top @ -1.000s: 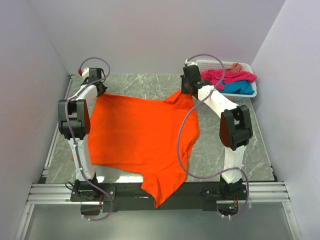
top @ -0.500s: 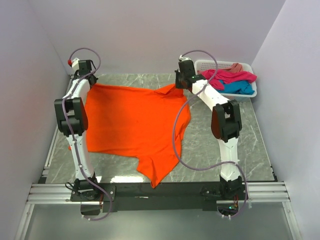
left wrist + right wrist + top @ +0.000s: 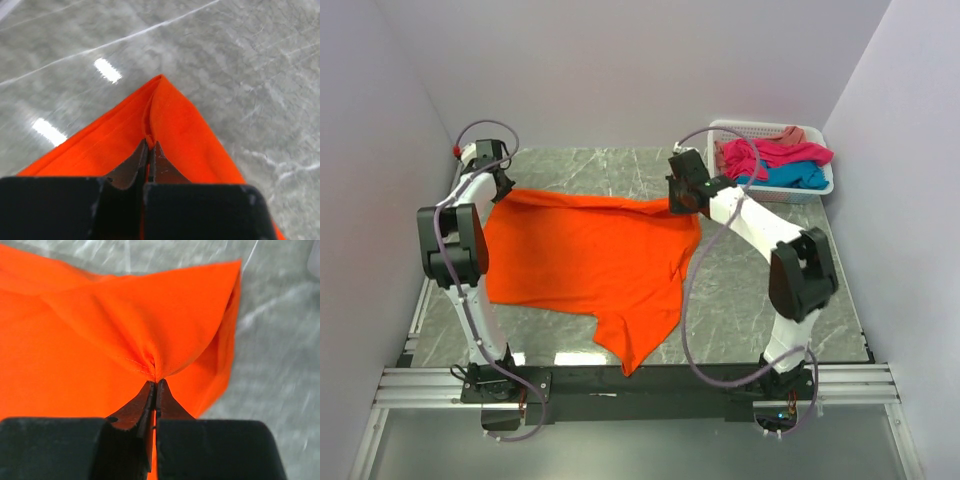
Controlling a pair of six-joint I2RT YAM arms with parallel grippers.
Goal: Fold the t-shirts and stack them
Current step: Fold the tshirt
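The bright orange t-shirt [image 3: 585, 260] hangs stretched between my two grippers over the grey marble table, its lower part trailing to the near edge. My left gripper [image 3: 498, 187] is shut on its far left corner, which also shows in the left wrist view [image 3: 165, 115]. My right gripper [image 3: 682, 200] is shut on its far right edge, bunched at the jaws in the right wrist view [image 3: 150, 325]. The magenta pink tee [image 3: 775, 154], turquoise blue tee [image 3: 790, 176] and salmon pink tee [image 3: 792, 133] lie heaped in the basket.
The white slotted basket [image 3: 825, 186] stands at the far right corner of the table, just right of my right arm. Grey walls close in the left, back and right sides. The table's metal rail [image 3: 640, 382] runs along the near edge.
Both grippers have kept their hold on the orange tee. The right gripper has come nearer, the left a little nearer; the cloth's far edge has pulled taut and its trailing end has drawn up.
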